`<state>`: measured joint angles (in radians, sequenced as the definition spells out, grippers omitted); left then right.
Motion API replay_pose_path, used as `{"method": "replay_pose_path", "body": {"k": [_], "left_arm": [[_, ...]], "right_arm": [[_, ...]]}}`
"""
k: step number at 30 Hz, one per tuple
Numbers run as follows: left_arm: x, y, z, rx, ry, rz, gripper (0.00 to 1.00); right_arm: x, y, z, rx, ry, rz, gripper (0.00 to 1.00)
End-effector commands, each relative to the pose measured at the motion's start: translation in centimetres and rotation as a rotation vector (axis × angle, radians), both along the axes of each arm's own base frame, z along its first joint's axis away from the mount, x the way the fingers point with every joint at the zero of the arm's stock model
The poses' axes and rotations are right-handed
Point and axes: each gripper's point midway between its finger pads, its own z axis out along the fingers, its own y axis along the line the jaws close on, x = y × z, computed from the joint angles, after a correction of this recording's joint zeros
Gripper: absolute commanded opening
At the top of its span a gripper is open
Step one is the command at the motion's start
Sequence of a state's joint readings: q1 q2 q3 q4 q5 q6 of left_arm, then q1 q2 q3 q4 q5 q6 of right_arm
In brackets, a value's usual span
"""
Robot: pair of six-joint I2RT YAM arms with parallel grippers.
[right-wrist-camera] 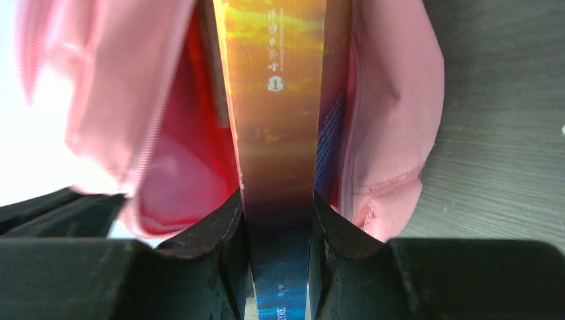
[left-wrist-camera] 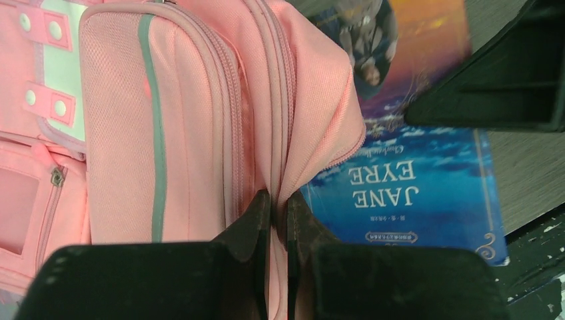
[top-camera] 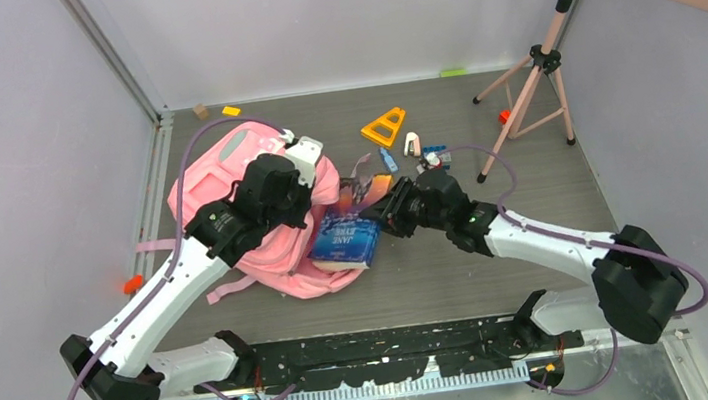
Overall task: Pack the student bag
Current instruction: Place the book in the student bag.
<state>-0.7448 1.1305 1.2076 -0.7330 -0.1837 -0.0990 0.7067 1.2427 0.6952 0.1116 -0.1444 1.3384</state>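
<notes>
Left claw: your left claw point(left-wrist-camera: 278, 207) is closed on a fold of pink fabric at the zip edge of the student bag point(left-wrist-camera: 193, 133) and holds that lip of the mouth up.
Right claw: your right claw point(right-wrist-camera: 278, 207) is clamped on the book point(right-wrist-camera: 276, 100), one finger on each cover, at the spine facing away from the bag.
Where the bag is: it lies slumped on the worktop point(top-camera: 420, 283) in front of the left arm, with its mouth turned toward the right arm.
Key relation: the bag's mouth is straight ahead of the right claw. The book's long axis runs across that claw's direction, along the opening, with pink fabric on both sides of its far end. The titled end is outside, and the held lip overlaps one corner of the cover.
Nearer arm: the right arm carries the book, and the left arm is at the opening.
Judgement: the next push probably needs to follow the book's own width so the lip does not catch the cover.
Look of the bag: soft pink cloth with double zip lines, a grey-green stripe on a front pocket, and a pale patch with pink snap tabs.
</notes>
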Motion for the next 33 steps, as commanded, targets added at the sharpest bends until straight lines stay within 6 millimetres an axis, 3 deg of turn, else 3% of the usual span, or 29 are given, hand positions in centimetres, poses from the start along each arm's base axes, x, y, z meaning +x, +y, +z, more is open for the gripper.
{"method": "replay_pose_path", "body": {"k": [1,6,12,20,24,30,33], "left_arm": [[1.3,-2.5,8.3,-0.255,-0.208,-0.018,0.00],[1.4,-1.7,8.2,-0.258,-0.203,0.016,0.00],[0.6,-1.9,8.1,-0.281,-0.190,-0.020,0.00],[-0.1,-1.5,8.4,-0.309,-0.172,-0.008,0.00],[-0.2,-1.3,8.5,-0.316,-0.171,0.006,0.00],[-0.3,-1.9,8.8,-0.354,-0.172,-0.012,0.00],[-0.4,-2.1,8.7,-0.358,-0.165,-0.020,0.00]], "right_arm": [[-0.3,3.4,4.9,0.168,-0.093,0.059,0.00],[-0.8,5.8,5.0,0.172,-0.093,0.139,0.00],[-0.4,9.0,9.3,0.264,-0.269,0.274,0.00],[-0.7,9.4,15.5,0.386,-0.560,0.322,0.00],[-1.4,9.6,17.2,0.462,-0.657,0.360,0.00],[-0.4,10.9,17.3,0.568,-0.736,0.362,0.00],[1.4,12.4,15.3,0.557,-0.721,0.345,0.01]]}}
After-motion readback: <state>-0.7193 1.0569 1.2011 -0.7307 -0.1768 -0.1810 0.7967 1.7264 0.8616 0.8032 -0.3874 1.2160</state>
